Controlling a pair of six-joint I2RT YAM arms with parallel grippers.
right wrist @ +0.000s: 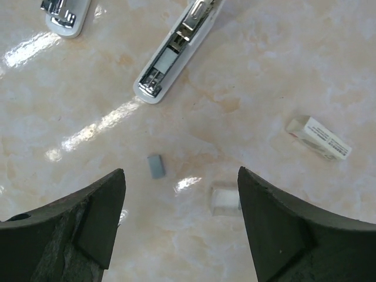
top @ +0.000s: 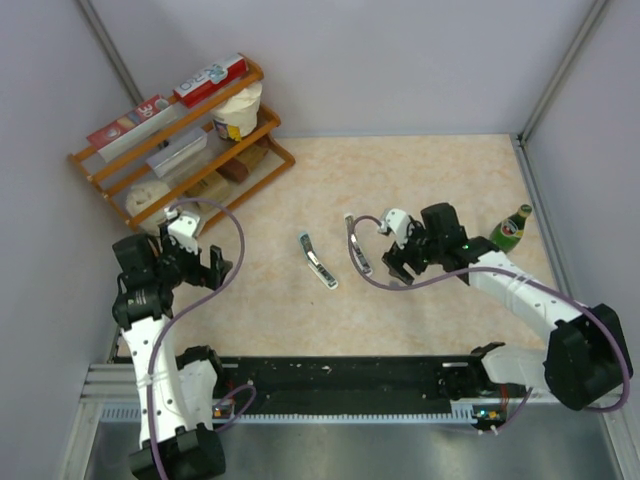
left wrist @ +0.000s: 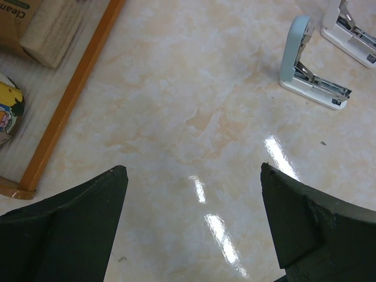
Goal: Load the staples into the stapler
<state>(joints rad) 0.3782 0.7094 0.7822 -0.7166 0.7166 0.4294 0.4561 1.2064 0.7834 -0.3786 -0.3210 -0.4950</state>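
Two staplers lie opened out on the beige table: a pale blue one (top: 317, 260) (left wrist: 308, 76) in the middle and a white one (top: 357, 245) (right wrist: 173, 56) to its right. In the right wrist view, a small grey strip of staples (right wrist: 155, 166) lies just below the white stapler's front end. A small whitish tray (right wrist: 225, 200) and a white packet with a dark mark (right wrist: 319, 138) lie to the strip's right. My right gripper (right wrist: 181, 176) (top: 397, 262) is open and hovers above the strip and the tray. My left gripper (left wrist: 192, 170) (top: 205, 265) is open and empty over bare table, far left of the staplers.
An orange wooden shelf (top: 180, 140) with boxes and a tub stands at the back left; its frame (left wrist: 70, 100) is close to my left gripper. A green bottle (top: 510, 228) stands near the right wall, behind my right arm.
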